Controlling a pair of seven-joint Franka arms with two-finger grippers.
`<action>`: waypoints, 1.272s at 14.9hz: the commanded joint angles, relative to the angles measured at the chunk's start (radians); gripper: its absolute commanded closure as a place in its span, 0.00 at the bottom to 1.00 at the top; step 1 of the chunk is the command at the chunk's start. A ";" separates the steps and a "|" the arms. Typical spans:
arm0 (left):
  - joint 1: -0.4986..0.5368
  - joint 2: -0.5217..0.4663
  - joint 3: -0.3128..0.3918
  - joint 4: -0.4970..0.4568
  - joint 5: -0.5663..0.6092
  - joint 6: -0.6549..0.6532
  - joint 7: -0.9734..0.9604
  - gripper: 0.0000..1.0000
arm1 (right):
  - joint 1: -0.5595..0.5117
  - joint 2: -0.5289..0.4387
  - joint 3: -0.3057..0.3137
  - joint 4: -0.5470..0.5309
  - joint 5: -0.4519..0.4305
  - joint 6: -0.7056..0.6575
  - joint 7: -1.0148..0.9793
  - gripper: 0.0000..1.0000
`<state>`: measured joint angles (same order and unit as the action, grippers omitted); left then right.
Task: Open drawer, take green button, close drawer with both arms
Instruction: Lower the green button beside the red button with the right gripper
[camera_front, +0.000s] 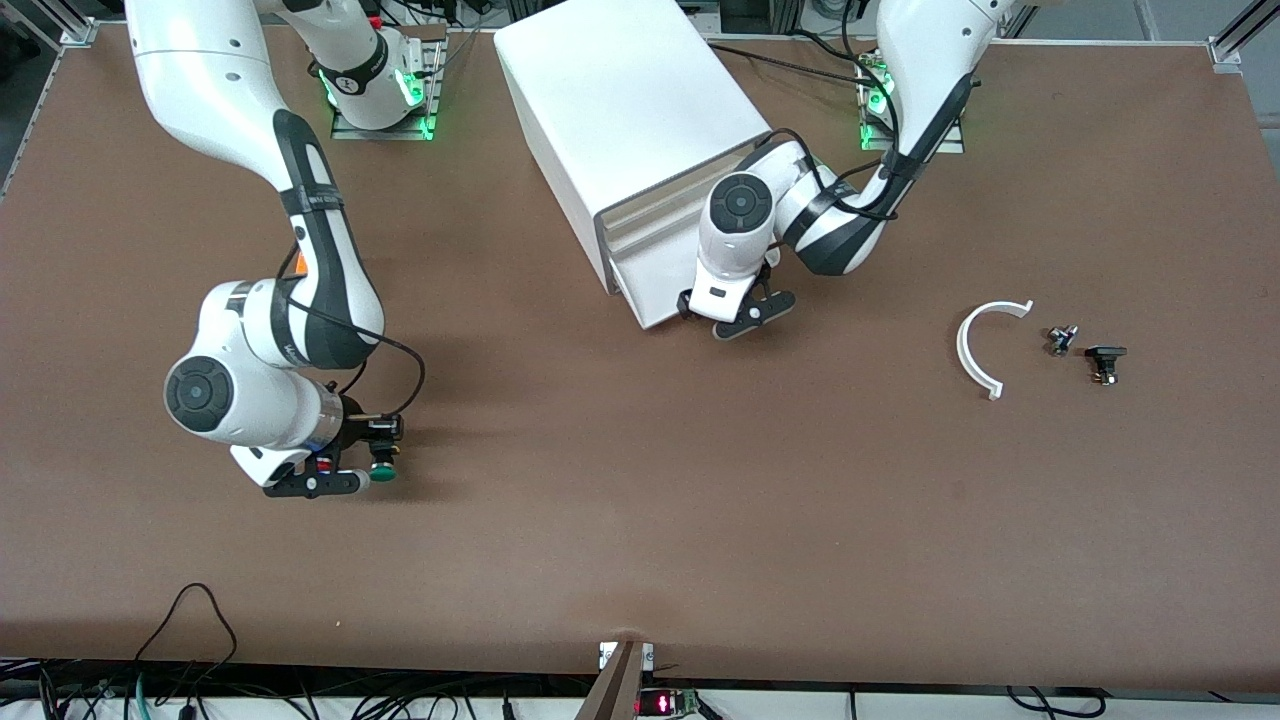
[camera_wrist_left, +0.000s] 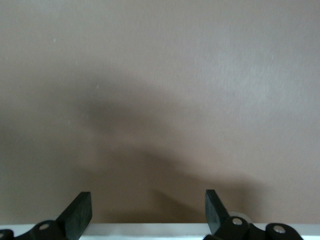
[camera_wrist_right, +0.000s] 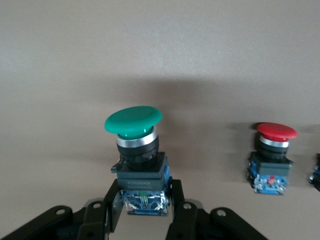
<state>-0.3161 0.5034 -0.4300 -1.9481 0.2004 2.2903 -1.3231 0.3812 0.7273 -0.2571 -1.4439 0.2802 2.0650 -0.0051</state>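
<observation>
Between the right gripper's fingers: green button, pinched at its body, cap up, clear of the table. Red button lying beside. At the drawer front: left gripper, fingers spread, holding nothing.

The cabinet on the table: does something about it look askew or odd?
Yes. The cabinet sits turned at an angle to the table edges, and its drawer is not fully shut, with the open left gripper at its front.
</observation>
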 joint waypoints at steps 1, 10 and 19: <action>0.009 -0.019 -0.033 -0.018 -0.013 -0.038 -0.024 0.00 | 0.001 0.024 0.006 -0.061 0.025 0.113 -0.004 1.00; -0.004 -0.009 -0.085 -0.029 -0.064 -0.064 -0.028 0.00 | -0.013 0.018 0.001 -0.066 0.066 0.172 -0.015 0.00; -0.009 -0.008 -0.121 -0.029 -0.115 -0.100 -0.027 0.00 | -0.131 -0.029 -0.037 -0.078 0.062 0.156 -0.174 0.00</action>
<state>-0.3215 0.5055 -0.5399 -1.9669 0.1099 2.2102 -1.3458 0.2708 0.7188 -0.2899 -1.5035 0.3246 2.2392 -0.1204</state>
